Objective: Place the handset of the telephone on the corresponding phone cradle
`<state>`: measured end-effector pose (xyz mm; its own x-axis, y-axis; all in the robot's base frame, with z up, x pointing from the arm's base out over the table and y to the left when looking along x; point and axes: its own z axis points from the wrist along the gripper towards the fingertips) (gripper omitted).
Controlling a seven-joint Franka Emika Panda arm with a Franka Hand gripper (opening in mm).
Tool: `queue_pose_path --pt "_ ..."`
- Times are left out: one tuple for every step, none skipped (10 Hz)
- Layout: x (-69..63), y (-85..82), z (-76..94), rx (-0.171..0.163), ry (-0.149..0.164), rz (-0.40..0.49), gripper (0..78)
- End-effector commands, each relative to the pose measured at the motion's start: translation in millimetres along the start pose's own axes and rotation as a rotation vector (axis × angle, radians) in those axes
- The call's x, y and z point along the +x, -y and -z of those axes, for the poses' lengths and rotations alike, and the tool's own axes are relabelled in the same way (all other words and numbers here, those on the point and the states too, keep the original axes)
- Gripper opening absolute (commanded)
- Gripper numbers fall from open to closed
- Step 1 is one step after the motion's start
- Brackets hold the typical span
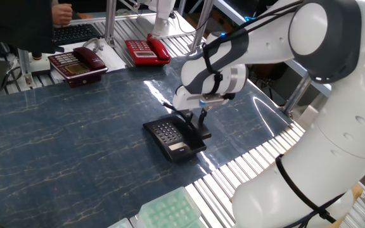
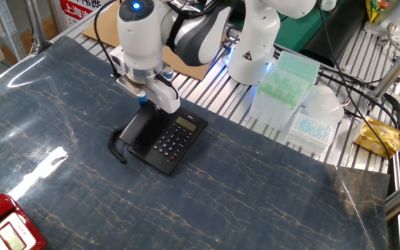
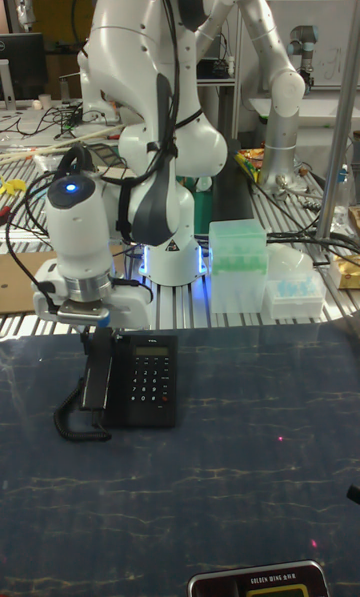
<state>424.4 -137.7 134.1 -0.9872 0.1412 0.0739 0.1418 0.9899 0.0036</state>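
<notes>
Marbled dark-blue table (image 2: 269,201) carries everything, with the white Franka arm (image 1: 334,95) bending over its middle. On the table lies the telephone (image 2: 169,137), a small black desk set with a black keypad and a small display at the end nearer the robot's base. Down onto the phone's side reaches the gripper (image 2: 146,98), its fingers clamped on the upper end of the handset (image 3: 97,379). That slim black handset is held up beside the phone cradle (image 3: 112,397), the side strip of the base, parallel to the keypad; it is not yet seated. A coiled black cord (image 3: 72,419) loops from the handset's lower end onto the table beside the phone. At the far edge in one fixed view sit a dark red phone (image 1: 78,63) and a bright red phone (image 1: 146,50), well apart from the black one. Green tip boxes (image 2: 283,76) stand on the slatted frame beyond the table.
</notes>
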Motion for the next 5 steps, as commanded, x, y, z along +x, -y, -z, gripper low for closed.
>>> queue_pose_path --pt "8.7 -20.5 -12.9 -0.007 0.012 -0.025 1.2" --pt "8.4 -20.6 -14.7 -0.008 0.012 -0.022 1.2" --pt "8.4 -20.6 -14.8 -0.008 0.011 -0.021 1.2" --pt "8.2 -20.6 -15.6 -0.014 0.008 -0.018 1.2" --pt "8.1 -20.7 -16.0 -0.015 0.008 -0.017 1.2"
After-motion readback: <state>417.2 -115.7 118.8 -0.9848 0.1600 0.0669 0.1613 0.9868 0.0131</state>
